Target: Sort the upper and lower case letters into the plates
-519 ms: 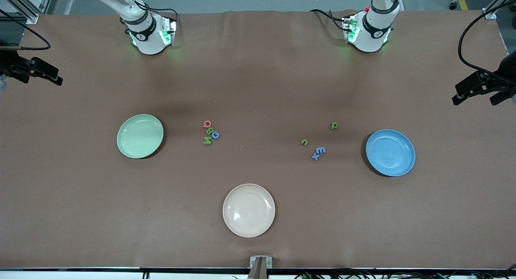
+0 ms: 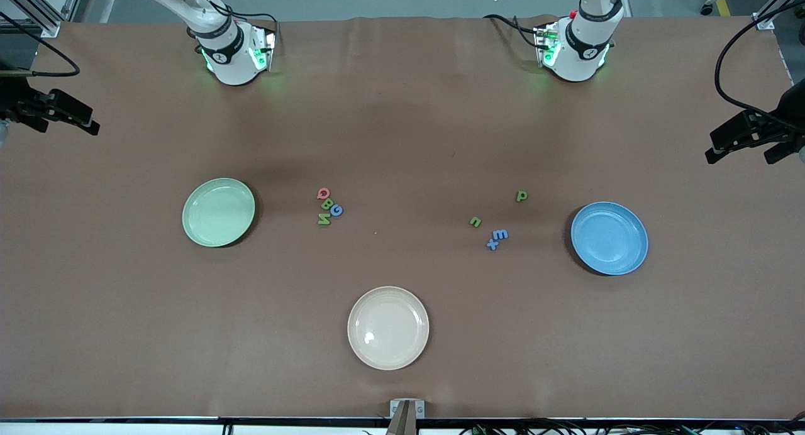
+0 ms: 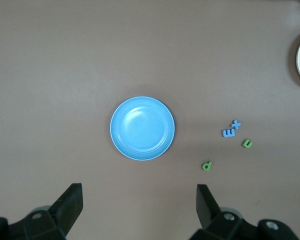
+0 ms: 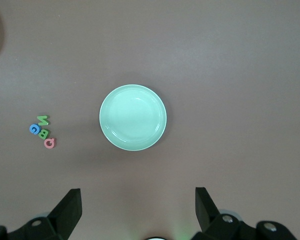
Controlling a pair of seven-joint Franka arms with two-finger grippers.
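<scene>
The light green plate (image 2: 218, 212) lies toward the right arm's end of the table, the blue plate (image 2: 609, 237) toward the left arm's end. Both are bare. A red Q (image 2: 322, 193), green B (image 2: 326, 203), blue G (image 2: 336, 210) and green N (image 2: 323, 219) cluster beside the green plate. A green p (image 2: 521, 196), green n (image 2: 475, 221), blue E-like letter (image 2: 500, 234) and blue x (image 2: 492, 244) lie beside the blue plate. My left gripper (image 3: 138, 192) is open, high over the table by the blue plate (image 3: 142, 128). My right gripper (image 4: 137, 195) is open, high by the green plate (image 4: 133, 117).
A cream-white plate (image 2: 388, 327) lies nearest the front camera, midway along the table, and is bare. My black grippers hang at both ends of the table (image 2: 53, 108) (image 2: 751, 133). The brown cloth (image 2: 402, 139) covers the table.
</scene>
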